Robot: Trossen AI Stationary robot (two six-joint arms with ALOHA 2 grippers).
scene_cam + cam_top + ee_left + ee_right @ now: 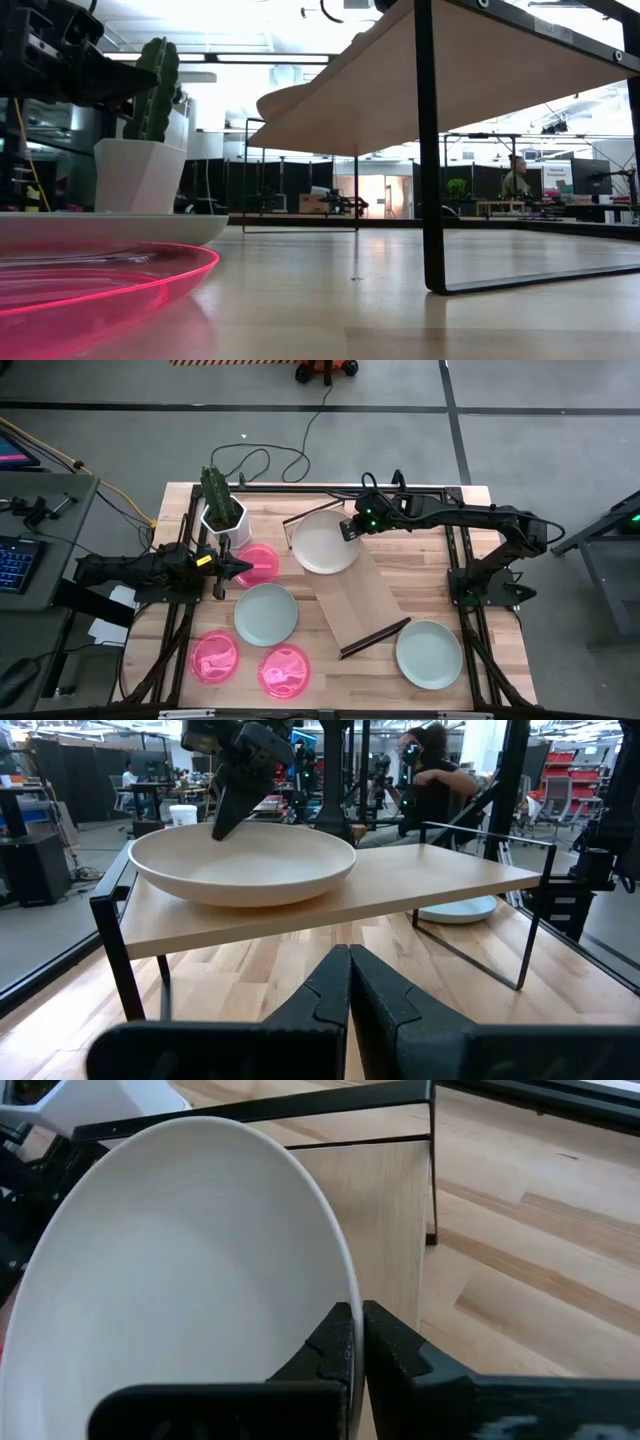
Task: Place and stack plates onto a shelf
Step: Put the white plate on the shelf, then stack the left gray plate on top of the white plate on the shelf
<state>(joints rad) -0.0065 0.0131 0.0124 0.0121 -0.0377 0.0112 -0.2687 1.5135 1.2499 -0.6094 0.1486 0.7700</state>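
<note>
The white plate sits on the far left end of the shelf, a light-wood board lying slantwise on the table. My right gripper is shut on the plate's rim. My left gripper is shut and hovers at the left edge of a pink plate that lies flat on the table. In the left wrist view its fingers hold nothing. Two more pink plates lie near the front edge. One sage-green plate lies left of the shelf, another to its right. My right gripper pinches the white plate's rim on the side toward the table's right, one finger above the rim and one below. The fingers come slanting down from the right. The plate's base rests on the shelf board, roughly level.
A white pot with a green cactus stands at the far left, just beyond the left gripper. The shelf's dark end brackets rise at both short ends. Dark frame rails run along the table's edges. Bare wood lies between the shelf and the right-hand green plate.
</note>
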